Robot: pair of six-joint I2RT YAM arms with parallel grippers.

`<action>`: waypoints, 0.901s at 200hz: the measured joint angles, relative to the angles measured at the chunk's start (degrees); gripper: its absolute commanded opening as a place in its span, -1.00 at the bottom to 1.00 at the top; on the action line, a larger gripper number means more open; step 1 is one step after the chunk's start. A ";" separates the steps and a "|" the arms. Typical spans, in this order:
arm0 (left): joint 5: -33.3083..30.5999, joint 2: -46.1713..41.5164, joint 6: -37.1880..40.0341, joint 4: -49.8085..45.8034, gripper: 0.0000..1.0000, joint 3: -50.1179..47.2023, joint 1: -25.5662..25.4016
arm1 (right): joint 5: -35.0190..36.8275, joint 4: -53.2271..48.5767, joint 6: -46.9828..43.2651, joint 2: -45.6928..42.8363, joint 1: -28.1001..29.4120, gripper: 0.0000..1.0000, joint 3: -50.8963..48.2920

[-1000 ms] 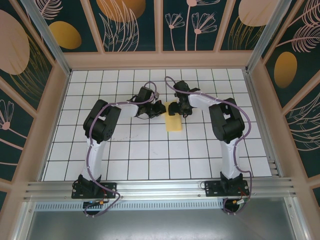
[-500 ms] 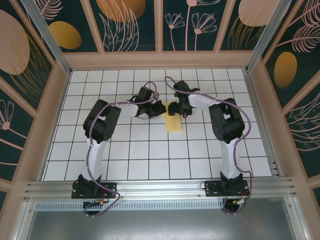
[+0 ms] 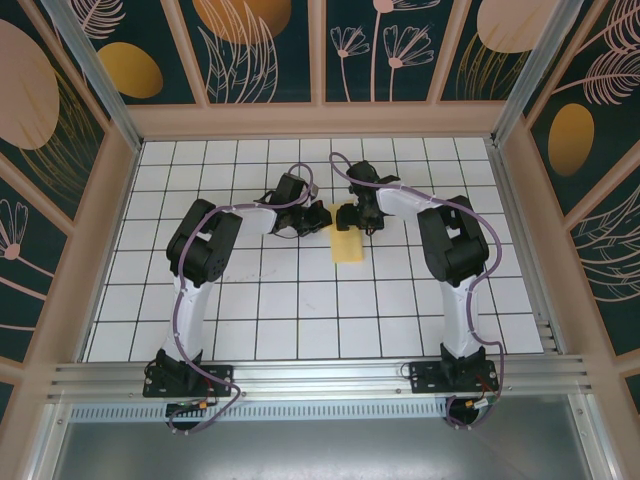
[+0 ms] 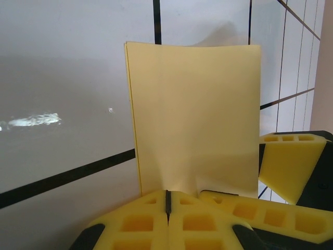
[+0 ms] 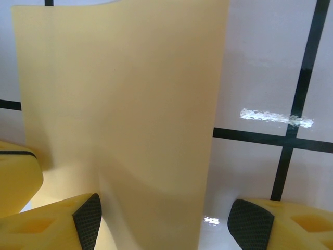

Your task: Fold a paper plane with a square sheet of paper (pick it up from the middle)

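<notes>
The square sheet of paper (image 3: 349,250) lies on the white grid table (image 3: 300,310) near the middle, between the two arms and a little toward the right one. It is doubled over into a plain yellow rectangle. From the overhead camera its long axis runs from the near side of the table toward the back wall, leaning slightly. Its far end sits right at the two grippers and its near end lies free on the tiles. It has no pointed nose; the corners that show are square. From the left wrist the rectangle stretches straight away from the camera, and two layers show as a thin double line along its left edge. Its far edge bows up a little and throws a soft shadow on the table. The left gripper (image 4: 167,200) has its yellow fingers pressed fully together, and the paper's nearest edge puckers and runs up into the seam between them, so it seems pinched there. The right gripper (image 5: 164,221) stands wide open and has hold of nothing. One of its fingers (image 5: 52,221) hangs over the paper, while the other finger (image 5: 276,224) is over bare tile, so the sheet's long right edge passes between the two. In the overhead view the two grippers meet almost tip to tip above that far end.
</notes>
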 measured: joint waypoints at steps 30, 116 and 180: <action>0.00 0.00 0.00 0.00 -0.93 0.00 0.00 | 0.00 0.00 -0.02 0.02 0.00 0.48 0.02; -2.08 0.17 1.33 -5.14 -0.96 2.34 -0.24 | 0.00 0.00 -0.04 0.02 0.00 0.48 0.02; -4.46 0.55 3.28 -9.38 -1.00 4.50 -0.72 | -0.44 -0.09 0.24 -0.59 0.00 0.48 0.04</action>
